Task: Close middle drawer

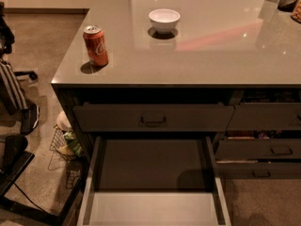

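Your gripper is nowhere in shot, so you can't tell its state, and the middle drawer [153, 173] hangs wide open toward the camera beneath the top drawer [153, 118], so closing means pushing straight back, away from you.

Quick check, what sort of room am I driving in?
Probably an office kitchenette or break room: a long grey counter over banks of drawers, the middle drawer pulled open, a soda can and a white bowl on top. The gripper is out of view.

Wide dark middle drawer [150, 173], pulled far out, paler grey walls inside
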You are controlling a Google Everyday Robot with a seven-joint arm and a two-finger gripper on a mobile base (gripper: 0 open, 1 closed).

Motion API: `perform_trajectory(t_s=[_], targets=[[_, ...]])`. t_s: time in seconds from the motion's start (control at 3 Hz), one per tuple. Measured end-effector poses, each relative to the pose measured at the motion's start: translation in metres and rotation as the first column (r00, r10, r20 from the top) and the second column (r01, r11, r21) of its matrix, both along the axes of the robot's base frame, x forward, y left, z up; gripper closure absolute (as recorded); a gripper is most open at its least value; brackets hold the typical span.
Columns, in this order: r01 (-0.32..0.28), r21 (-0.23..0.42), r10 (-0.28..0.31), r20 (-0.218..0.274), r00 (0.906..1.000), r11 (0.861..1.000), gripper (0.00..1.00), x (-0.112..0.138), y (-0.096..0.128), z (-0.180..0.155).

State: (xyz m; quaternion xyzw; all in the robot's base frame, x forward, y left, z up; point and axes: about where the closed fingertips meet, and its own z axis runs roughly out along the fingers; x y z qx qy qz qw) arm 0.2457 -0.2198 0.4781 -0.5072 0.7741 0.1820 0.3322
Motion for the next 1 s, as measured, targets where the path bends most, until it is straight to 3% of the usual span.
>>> perform_trajectory(t_s=[0.33, 0.67, 1.0], targets=[[-0.003, 0.054, 0.003, 0.015, 0.9999, 0.999, 1.00, 0.002, -0.004, -0.053], [0.027, 0.160, -0.031, 0.025, 0.9992, 0.987, 1.00, 0.019, -0.005, -0.114], [0.017, 0.194, -0.025, 0.040, 0.9989, 0.981, 1.00, 0.044, 0.002, -0.131]])
